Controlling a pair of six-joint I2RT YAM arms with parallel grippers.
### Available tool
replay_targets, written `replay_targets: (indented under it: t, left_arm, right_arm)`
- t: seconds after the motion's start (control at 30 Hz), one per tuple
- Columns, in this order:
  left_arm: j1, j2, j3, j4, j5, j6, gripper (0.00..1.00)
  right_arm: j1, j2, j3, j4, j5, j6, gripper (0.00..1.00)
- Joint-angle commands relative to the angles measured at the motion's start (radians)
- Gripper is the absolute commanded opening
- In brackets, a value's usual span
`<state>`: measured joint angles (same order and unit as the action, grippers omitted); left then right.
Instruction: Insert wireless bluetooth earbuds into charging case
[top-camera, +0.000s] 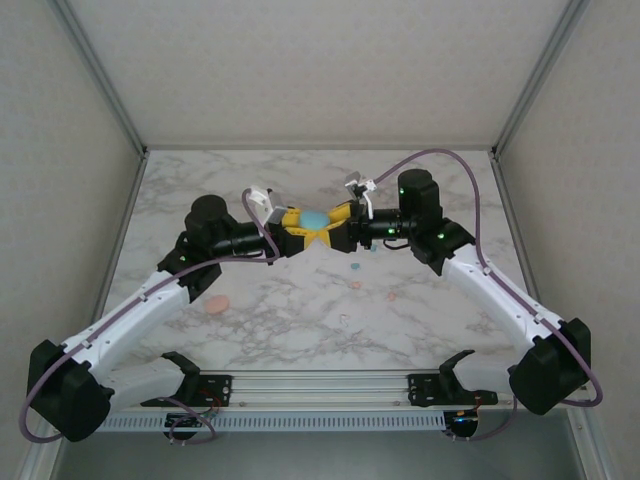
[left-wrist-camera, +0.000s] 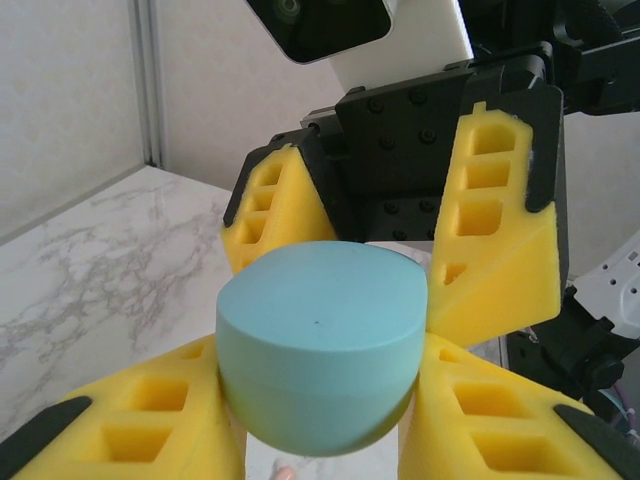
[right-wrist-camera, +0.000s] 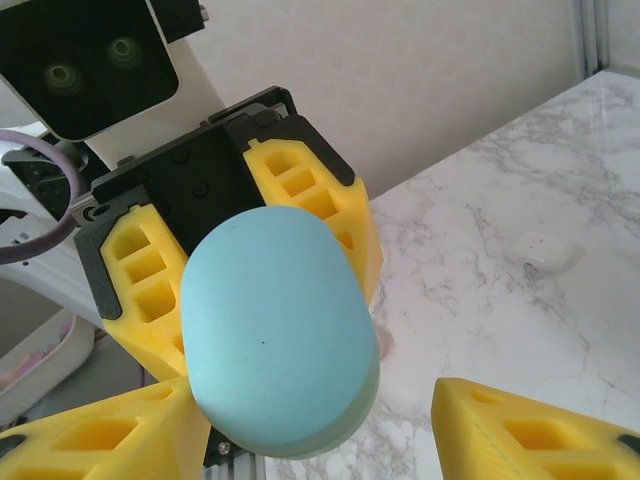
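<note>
- From above, the left claw (top-camera: 298, 228) and right claw (top-camera: 338, 222) are facing each other around a teal case (top-camera: 314, 218), and the earbuds (top-camera: 355, 268) are lying loose on the table (top-camera: 270, 322) nearby.
- Left wrist view: the left claw's fingers (left-wrist-camera: 140, 420) are pressing both sides of the case.
- Right wrist view: the right claw is standing open, with one finger touching the case and the other clear of it.
</note>
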<state>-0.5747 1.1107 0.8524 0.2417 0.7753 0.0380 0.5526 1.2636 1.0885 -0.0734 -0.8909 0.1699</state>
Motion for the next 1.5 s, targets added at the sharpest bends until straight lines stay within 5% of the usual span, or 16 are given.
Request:
replay_targets:
  t: [0.0,0.6,0.8,1.03,1.2,1.47]
  left_arm:
    - [-0.039,-0.032,-0.024,0.024,0.066,0.028,0.28]
    - [-0.04,-0.032,-0.037,0.03,0.046,0.046,0.28]
    - [-0.04,-0.044,-0.053,0.064,0.015,0.042,0.28]
    - [-0.04,-0.045,-0.097,0.151,-0.082,0.042,0.28]
    - [-0.04,-0.047,-0.123,0.183,-0.138,0.053,0.28]
    - [-0.04,-0.047,-0.181,0.265,-0.194,0.029,0.28]
  right_arm:
    - [-0.009,0.025,0.048,0.015,0.052,0.041,0.61]
    - [-0.016,0.052,0.087,0.005,0.048,0.106,0.71]
    - [-0.021,0.066,0.131,-0.112,0.2,0.153,0.73]
    - [-0.023,0.127,0.266,-0.293,0.185,0.322,0.75]
    - [-0.023,0.1,0.25,-0.252,0.103,0.353,0.76]
    - [-0.025,-0.017,0.266,-0.412,0.37,0.273,0.79]
